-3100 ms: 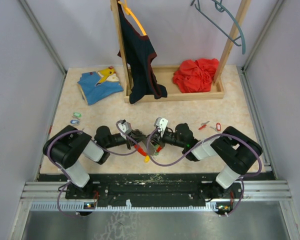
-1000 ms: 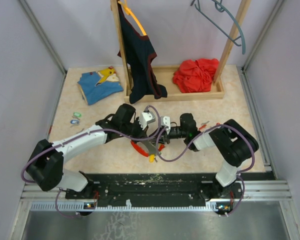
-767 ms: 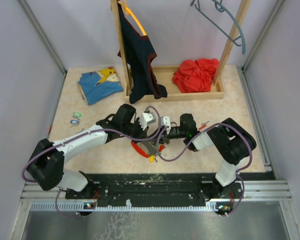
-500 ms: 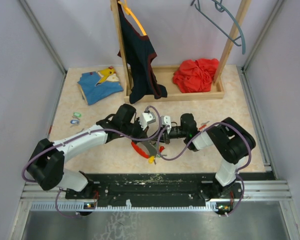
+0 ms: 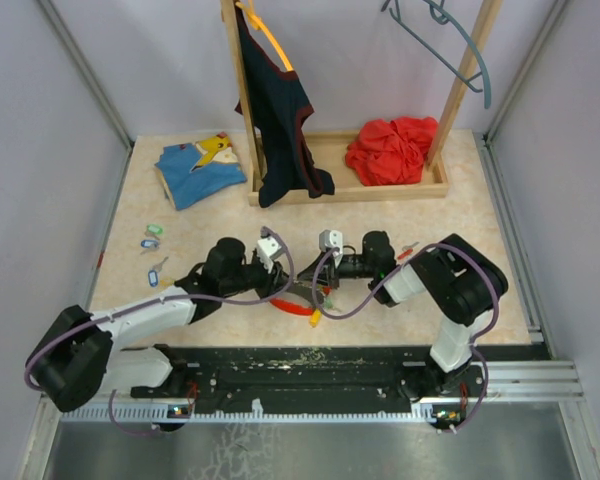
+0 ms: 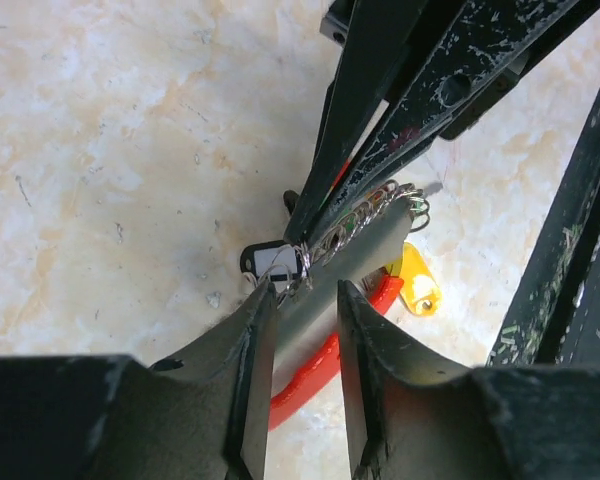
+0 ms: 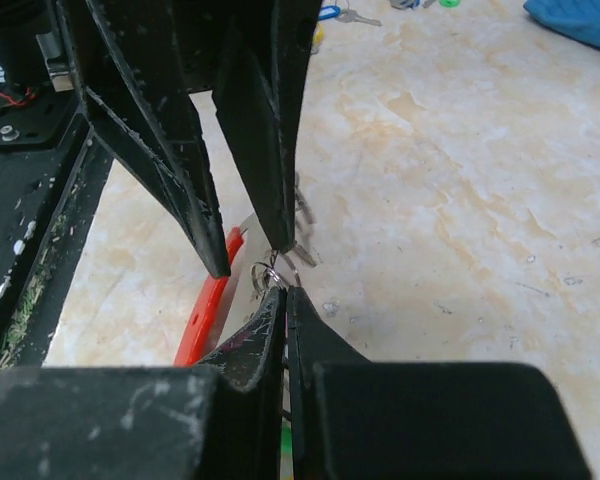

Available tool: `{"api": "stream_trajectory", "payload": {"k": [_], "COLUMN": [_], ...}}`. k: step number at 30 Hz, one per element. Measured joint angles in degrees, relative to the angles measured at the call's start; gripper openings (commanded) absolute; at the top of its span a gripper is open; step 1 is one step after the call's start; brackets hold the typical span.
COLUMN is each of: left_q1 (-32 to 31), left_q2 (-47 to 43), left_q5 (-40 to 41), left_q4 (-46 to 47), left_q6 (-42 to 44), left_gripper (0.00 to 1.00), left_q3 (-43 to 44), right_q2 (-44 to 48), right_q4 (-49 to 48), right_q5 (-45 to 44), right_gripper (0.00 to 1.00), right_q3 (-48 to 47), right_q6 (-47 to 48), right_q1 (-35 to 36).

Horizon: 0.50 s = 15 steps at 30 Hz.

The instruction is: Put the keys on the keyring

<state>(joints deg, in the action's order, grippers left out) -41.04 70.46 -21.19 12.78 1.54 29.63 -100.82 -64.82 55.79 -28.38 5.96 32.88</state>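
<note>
1. Nearest the arm bases, a red loop (image 5: 296, 306) hangs over the table (image 5: 210, 215), with a yellow tag (image 5: 317, 320) at its near end.
2. Just above it, the right gripper (image 7: 283, 292) has its jaws pressed together, pinching a small wire keyring (image 7: 274, 272).
3. Facing it, the left gripper (image 6: 303, 292) stands narrowly parted and grips nothing, its tips close beside that ring.
4. Farther off, a green-tagged key (image 5: 153, 230) and a blue-tagged key (image 5: 150, 242) lie at the left, and a red-tagged key (image 5: 407, 250) at the right.
5. At the back, a wooden rack (image 5: 380, 190) holds a red cloth (image 5: 390, 148).
</note>
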Motion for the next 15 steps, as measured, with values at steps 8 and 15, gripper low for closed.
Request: {"api": "stream_trajectory", "payload": {"k": [8, 15], "left_q1": [0.33, 0.31], "left_q2": [-5.64, -6.14], "left_q5": [2.36, 4.39], "left_q4": [18.08, 23.96], "left_q6": [-7.91, -13.25], "left_gripper": [0.37, 0.36], "left_q3": [-12.9, -15.82], "right_q2": [-1.03, -1.07], "right_q4": [-3.5, -6.93], "right_q5": [-1.6, -3.43], "right_gripper": [0.0, 0.0], "right_q3": [0.76, 1.6], "right_q6": [-2.78, -4.48], "right_q1": [-0.02, -0.04]}}
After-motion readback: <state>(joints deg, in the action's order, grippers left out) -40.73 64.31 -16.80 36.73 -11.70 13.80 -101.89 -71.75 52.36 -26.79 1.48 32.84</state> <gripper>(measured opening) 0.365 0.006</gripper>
